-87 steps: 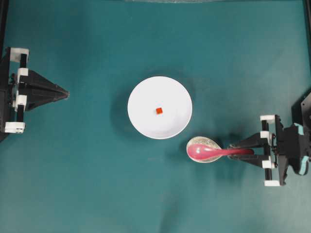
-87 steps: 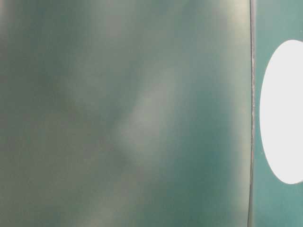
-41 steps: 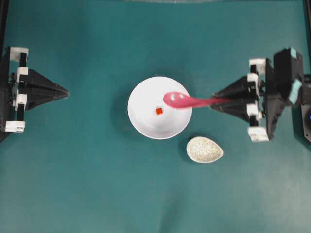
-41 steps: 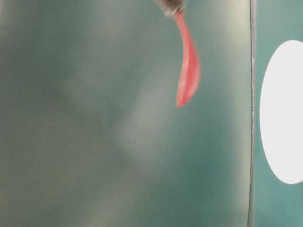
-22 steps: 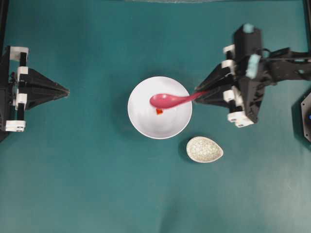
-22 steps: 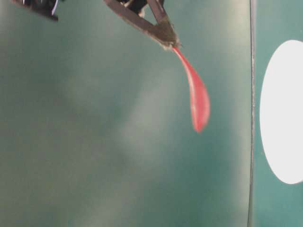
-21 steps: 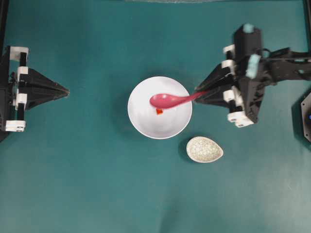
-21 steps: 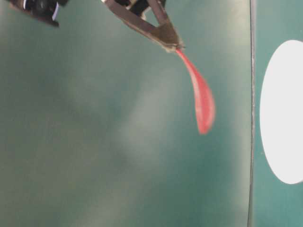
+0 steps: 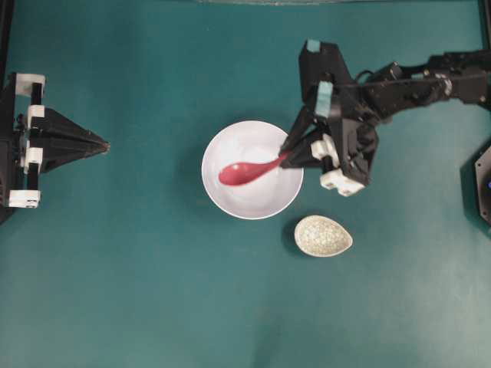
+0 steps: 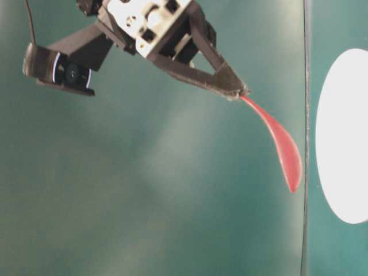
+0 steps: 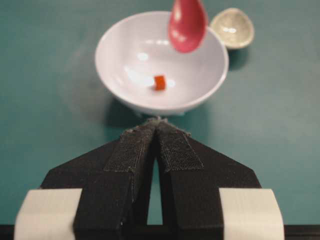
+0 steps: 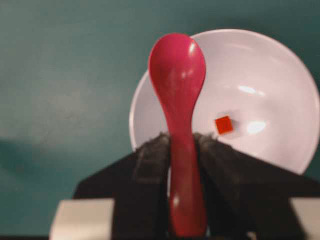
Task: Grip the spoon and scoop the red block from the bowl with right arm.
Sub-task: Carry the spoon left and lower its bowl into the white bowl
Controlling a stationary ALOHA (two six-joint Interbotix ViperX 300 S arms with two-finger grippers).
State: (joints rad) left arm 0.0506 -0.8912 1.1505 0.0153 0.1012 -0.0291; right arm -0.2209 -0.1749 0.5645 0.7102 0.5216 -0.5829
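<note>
The white bowl [image 9: 261,203] stands mid-table. The red block [image 12: 223,124] lies on the bowl's floor; it also shows in the left wrist view [image 11: 159,82], and the spoon hides it from overhead. My right gripper [image 9: 285,157] is shut on the handle of the pink spoon [image 9: 239,173] at the bowl's right rim. The scoop hangs over the bowl's left half, above and beside the block, apart from it. In the right wrist view the spoon [image 12: 177,75] reaches past the bowl's [image 12: 270,65] left rim. My left gripper [image 9: 103,145] is shut and empty at the far left.
A small speckled teardrop dish [image 9: 323,235] lies on the teal table just right of the bowl's front, below the right arm. The right arm's body reaches in from the upper right. The left wrist view shows the dish [image 11: 232,27] behind the bowl [image 11: 125,45].
The right gripper has carried the spoon leftward over the bowl, from the speckled dish to above the block. The scoop now covers the block from overhead. The left arm has not moved.
</note>
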